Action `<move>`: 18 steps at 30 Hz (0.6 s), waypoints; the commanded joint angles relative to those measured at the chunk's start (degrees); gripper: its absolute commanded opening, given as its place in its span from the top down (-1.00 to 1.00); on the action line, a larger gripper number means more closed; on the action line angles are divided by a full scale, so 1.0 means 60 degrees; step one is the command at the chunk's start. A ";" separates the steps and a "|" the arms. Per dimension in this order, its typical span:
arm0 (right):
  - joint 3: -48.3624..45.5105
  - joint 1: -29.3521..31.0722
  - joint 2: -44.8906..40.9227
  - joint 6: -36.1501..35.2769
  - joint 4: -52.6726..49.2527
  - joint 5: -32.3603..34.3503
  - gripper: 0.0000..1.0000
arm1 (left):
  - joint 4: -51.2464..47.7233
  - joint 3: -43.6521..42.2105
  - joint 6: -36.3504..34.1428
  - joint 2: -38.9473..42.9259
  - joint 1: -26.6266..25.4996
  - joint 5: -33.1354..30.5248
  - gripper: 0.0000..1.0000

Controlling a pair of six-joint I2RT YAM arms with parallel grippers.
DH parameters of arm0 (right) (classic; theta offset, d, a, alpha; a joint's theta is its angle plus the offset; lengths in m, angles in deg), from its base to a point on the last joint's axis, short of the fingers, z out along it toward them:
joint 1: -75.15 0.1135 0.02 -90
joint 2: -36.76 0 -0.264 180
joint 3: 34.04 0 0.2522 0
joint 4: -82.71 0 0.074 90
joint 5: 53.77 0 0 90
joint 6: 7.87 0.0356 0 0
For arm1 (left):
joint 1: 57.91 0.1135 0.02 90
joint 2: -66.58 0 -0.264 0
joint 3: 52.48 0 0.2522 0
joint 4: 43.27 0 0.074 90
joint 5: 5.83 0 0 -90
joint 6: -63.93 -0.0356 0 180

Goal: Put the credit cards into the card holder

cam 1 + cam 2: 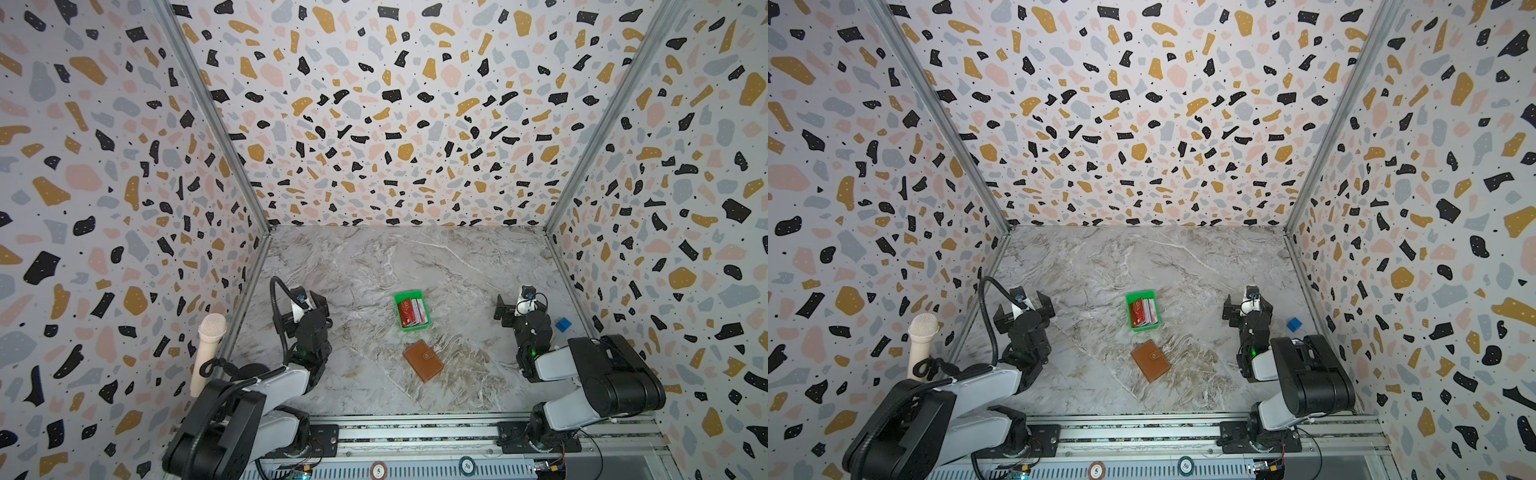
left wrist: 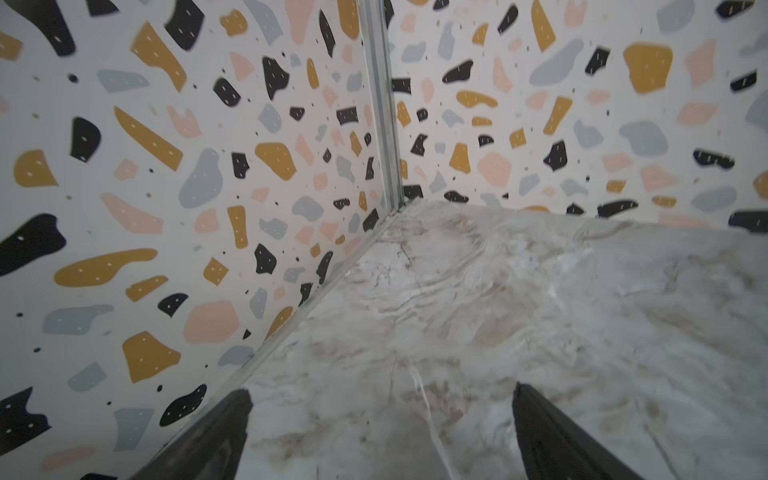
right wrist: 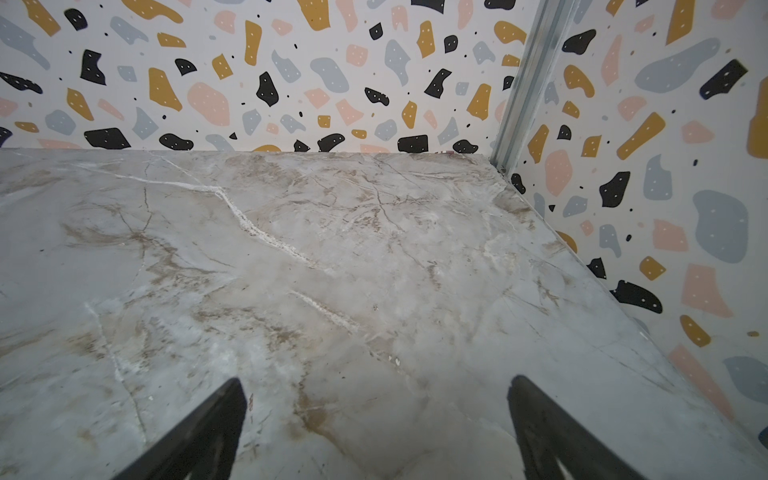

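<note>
Finding thin rectangular credit cards (image 1: 412,312) packed together inside the glossy green plastic tray (image 1: 406,296). Seeing the tan leather-like card holder (image 1: 423,360) lying snapped shut near the tray, robot-side. Holding left gripper (image 2: 380,415) and right gripper (image 3: 376,395) spread wide, empty, flanking the tray.

Tan card holder (image 1: 423,360), green tray (image 1: 415,327), blue cube (image 1: 563,324) — marbled grey table (image 1: 415,257).

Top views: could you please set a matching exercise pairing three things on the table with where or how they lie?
Things:
1. credit cards
2. card holder
3. blue cube

Places or states:
A. closed, flat on the table
B. beside the right arm
C. in the green tray

Pairs: 1-C, 2-A, 3-B.
</note>
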 commanded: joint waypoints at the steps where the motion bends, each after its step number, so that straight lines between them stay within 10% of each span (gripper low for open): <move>1: 0.0143 -0.0020 -0.0191 -0.0089 0.0214 0.0001 -0.98 | 0.2794 -0.0541 -0.0140 -0.0843 0.0159 0.0119 -0.99; 6: 0.0144 -0.0021 -0.0189 -0.0088 0.0225 0.0003 -0.98 | 0.2007 -0.0244 0.0404 -0.1159 0.1252 0.2169 -1.00; 8: 0.0158 -0.0020 -0.0186 -0.0090 0.0213 0.0001 -0.99 | 0.4264 -0.0675 0.0135 -0.1972 0.1385 0.2230 -1.00; 10: 0.0153 -0.0023 -0.0185 -0.0095 0.0214 0.0004 -0.98 | 0.2203 -0.0222 0.0422 -0.1295 0.1387 0.2408 -1.00; 18: 0.0168 -0.0028 -0.0179 -0.0076 0.0199 0.0004 -0.98 | 0.2776 -0.0409 0.0348 -0.1402 0.1418 0.2388 -1.00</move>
